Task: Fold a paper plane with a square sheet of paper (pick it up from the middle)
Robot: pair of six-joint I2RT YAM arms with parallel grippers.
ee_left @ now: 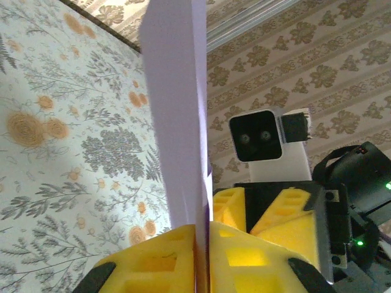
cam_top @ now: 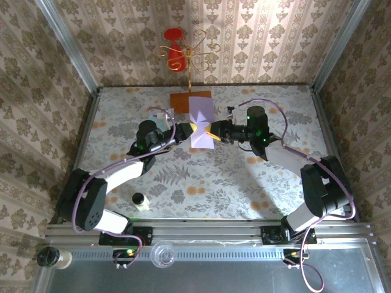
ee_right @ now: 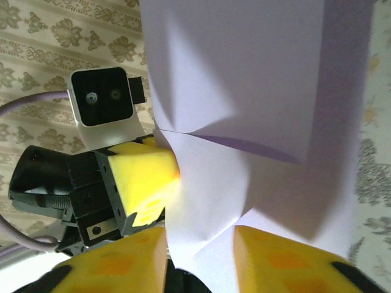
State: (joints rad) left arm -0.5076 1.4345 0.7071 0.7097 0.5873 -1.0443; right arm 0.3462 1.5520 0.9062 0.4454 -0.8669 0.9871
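Over the middle of the flowered worktop (cam_top: 244, 177), the creased lilac sheet of paper (cam_top: 201, 125) sits between both arms. The left gripper (ee_left: 202, 232) has its jaws clamped on the sheet's edge. The right gripper (ee_right: 200, 244) has its jaws apart around the sheet.

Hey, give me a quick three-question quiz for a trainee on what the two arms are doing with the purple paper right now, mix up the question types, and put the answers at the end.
1. True or false: the left gripper is pinching the lilac paper.
2. The right gripper has its fingers: A) apart, with the paper passing between them; B) pressed together on the paper; C) pressed together, holding nothing.
3. Short answer: in the top view, what flat orange-brown thing lies on the table just beyond the paper?

Key
1. True.
2. A.
3. The wooden board.
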